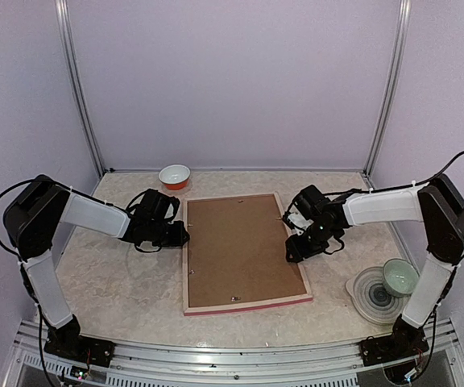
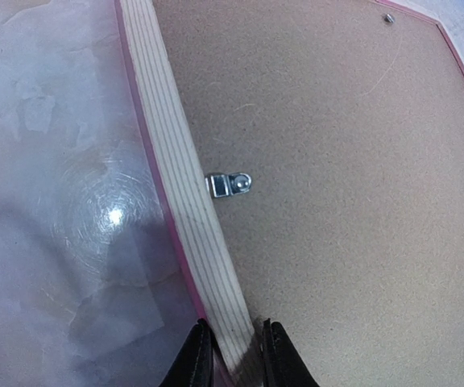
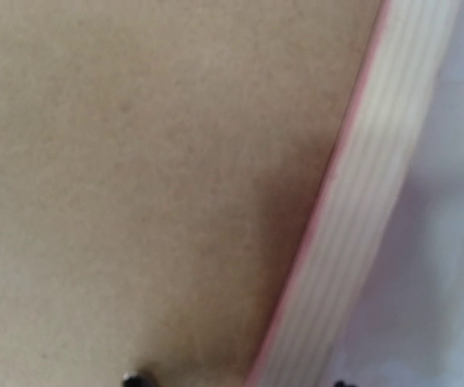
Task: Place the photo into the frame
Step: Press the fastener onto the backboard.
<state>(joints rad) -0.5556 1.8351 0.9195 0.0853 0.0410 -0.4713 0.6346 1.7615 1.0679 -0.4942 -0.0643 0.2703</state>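
Frame face-down, long axis near–far — left gripper clamps its left rail; right gripper straddles right rail, released.

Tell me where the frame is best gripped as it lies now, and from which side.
Probably a long side rail of the frame, reached from above at its outer edge. The frame lies flat, back up, and the backing board fills its middle, so only the narrow rail fits between two fingers.

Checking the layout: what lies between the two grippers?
The frame, face down with its brown backing board up, spans from left gripper to right gripper; the top view shows it.
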